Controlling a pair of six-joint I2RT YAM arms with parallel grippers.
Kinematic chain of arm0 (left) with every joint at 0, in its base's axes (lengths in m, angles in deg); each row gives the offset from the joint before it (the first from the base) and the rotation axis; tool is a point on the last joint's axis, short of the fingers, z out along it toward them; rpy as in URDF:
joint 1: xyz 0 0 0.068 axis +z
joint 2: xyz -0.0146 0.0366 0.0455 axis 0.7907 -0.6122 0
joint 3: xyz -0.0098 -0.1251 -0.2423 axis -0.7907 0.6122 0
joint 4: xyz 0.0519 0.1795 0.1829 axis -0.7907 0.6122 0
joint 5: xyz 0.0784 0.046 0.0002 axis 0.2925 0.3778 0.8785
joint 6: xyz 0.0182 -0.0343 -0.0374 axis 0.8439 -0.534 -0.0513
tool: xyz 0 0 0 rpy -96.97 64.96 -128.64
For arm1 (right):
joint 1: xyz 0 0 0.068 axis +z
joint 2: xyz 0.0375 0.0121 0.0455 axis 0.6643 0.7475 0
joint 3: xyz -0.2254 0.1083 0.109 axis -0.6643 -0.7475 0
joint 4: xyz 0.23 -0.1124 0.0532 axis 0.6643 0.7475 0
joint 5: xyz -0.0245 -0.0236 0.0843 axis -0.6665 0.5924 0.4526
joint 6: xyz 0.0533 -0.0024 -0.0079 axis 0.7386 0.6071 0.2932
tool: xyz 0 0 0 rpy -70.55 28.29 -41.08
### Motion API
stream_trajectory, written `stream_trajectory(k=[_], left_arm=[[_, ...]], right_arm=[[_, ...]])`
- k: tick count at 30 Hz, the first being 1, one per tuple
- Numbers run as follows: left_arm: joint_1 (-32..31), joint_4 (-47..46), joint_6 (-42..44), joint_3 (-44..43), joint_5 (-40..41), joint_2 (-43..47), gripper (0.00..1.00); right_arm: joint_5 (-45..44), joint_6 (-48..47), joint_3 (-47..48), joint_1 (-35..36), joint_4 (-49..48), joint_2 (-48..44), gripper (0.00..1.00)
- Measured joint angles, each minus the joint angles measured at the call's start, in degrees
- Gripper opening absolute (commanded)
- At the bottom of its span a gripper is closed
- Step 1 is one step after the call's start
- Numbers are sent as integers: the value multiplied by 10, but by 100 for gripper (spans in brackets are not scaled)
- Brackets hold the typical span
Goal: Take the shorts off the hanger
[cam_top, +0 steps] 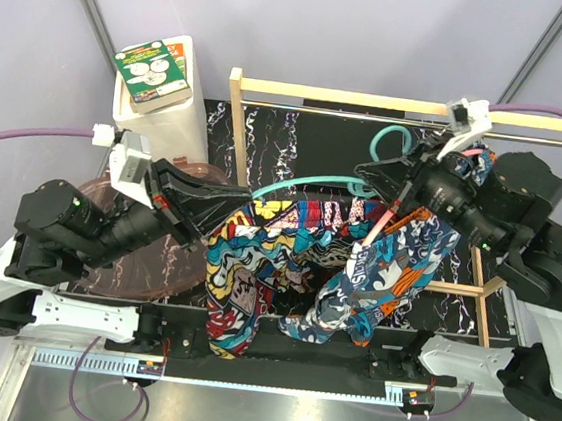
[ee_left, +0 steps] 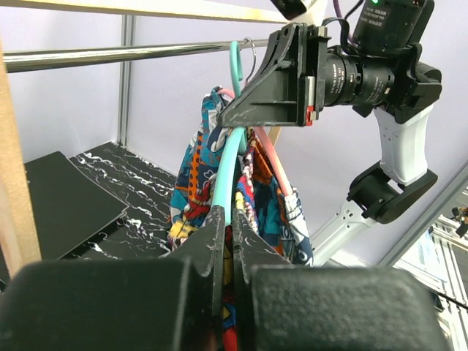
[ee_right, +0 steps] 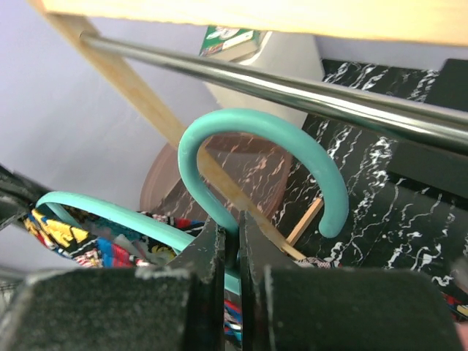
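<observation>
A teal hanger (cam_top: pixel 309 184) is held in the air between both grippers, in front of the rack's rail. Its hook (ee_right: pixel 267 139) is off the rail. My left gripper (cam_top: pixel 244 205) is shut on the hanger's left arm (ee_left: pixel 232 172), with fabric of the comic-style shorts (cam_top: pixel 245 267) between the jaws too. My right gripper (cam_top: pixel 367 172) is shut on the hanger's neck (ee_right: pixel 212 208) just below the hook. The comic shorts hang from the teal hanger. The teal, orange and white shorts (cam_top: pixel 401 268) hang to the right on a pink hanger (cam_top: pixel 386 220).
A wooden rack (cam_top: pixel 236 115) with a metal rail (ee_right: pixel 292 88) stands over a black marbled mat (cam_top: pixel 299 137). A white box (cam_top: pixel 172 99) with a green booklet stands at the back left. A brown round tray (cam_top: pixel 170 259) lies under the left arm.
</observation>
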Motion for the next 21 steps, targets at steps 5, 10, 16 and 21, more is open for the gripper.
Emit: stream_trajectory(k=[5, 10, 16, 21], left_arm=[[0, -2, 6, 15, -7, 17, 0], [0, -6, 6, 40, -12, 34, 0], [0, 0, 6, 73, -27, 50, 0], [0, 2, 5, 93, -32, 59, 0]], right_arm=[[-56, 21, -22, 0, -13, -37, 0], [-91, 31, -25, 0, -16, -54, 0], [-112, 55, -27, 0, -49, -60, 0], [-110, 69, -40, 0, -74, -65, 0]])
